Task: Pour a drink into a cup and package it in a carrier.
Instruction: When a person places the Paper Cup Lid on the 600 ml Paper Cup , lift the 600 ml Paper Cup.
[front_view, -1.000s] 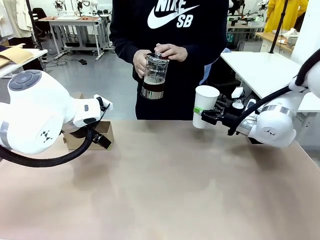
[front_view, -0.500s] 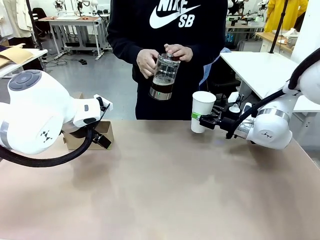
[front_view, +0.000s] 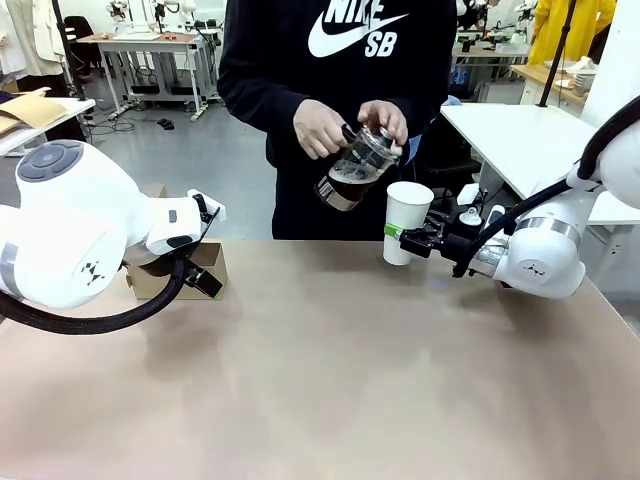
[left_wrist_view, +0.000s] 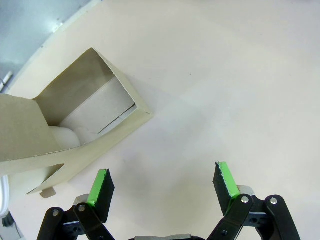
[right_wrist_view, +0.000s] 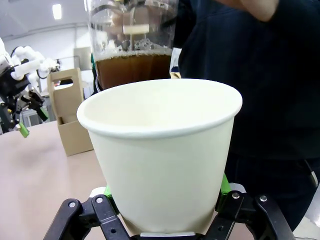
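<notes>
Right hand (front_view: 402, 240) pinches the cup (front_view: 409, 212) low on its wall, green pads on either side; cup upright, long axis vertical, mouth open, inside looks dry in the right wrist view. Cannot tell if its base touches the desk (front_view: 350, 380). Person's hands (front_view: 320, 128) hold the jug (front_view: 355, 175) tilted, spout end leaning toward the cup, just above and to the robot's left of the rim; no stream seen. Drink (front_view: 343, 187) sits slanted in the lower part of the glass. Pour looks about to begin: the jug need only tip further over the rim, and the right hand's job is to hold steady. Carrier (front_view: 212, 265) stands on the desk well apart to the left of the cup, just beside the left hand (left_wrist_view: 162, 182), which is spread and empty above the desk; left arm is the nearer to it. Count: two cups (one held, one in the carrier), one jug, one carrier.
</notes>
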